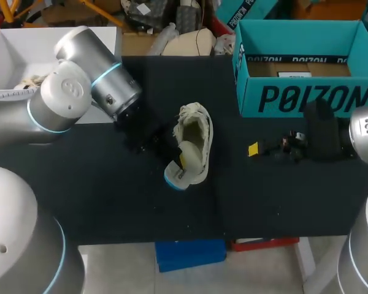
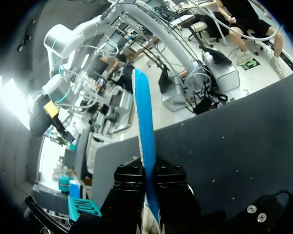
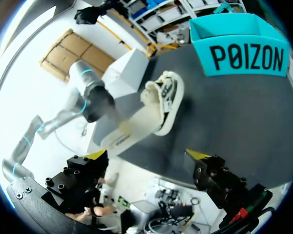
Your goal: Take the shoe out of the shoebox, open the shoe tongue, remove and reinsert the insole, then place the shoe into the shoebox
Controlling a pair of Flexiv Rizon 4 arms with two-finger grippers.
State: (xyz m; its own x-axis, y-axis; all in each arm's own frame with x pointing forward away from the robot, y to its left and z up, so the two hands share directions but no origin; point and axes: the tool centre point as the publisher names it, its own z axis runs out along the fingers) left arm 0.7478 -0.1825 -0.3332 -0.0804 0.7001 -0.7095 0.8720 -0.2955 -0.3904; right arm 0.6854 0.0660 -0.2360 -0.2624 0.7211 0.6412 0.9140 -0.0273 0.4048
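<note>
In the head view the cream shoe (image 1: 196,138) lies on the black table (image 1: 110,202) near its middle, out of the teal shoebox (image 1: 300,98), which stands open at the far right corner. The insole (image 1: 179,176), pale with a blue edge, sticks out of the shoe's near end. The left gripper (image 1: 178,158) is at that end, coming in from the left side, though its fingers are too dark here to judge. The right gripper (image 1: 255,149) sits well above the table to the right of the shoe and apart from it, in front of the shoebox. A white box (image 1: 24,49) stands at the far left corner. In the left wrist view the insole (image 2: 145,131) is seen edge-on as a blue strip running up from between the left gripper's (image 2: 149,168) two black fingers, which pinch it from both sides. In the right wrist view the right gripper (image 3: 146,156) has its yellow-tipped fingers spread wide with nothing between them. Ahead of it lies the shoe (image 3: 168,95), with the insole (image 3: 129,132) reaching out of it toward the left arm (image 3: 90,95). The shoebox (image 3: 244,53) stands beyond.
</note>
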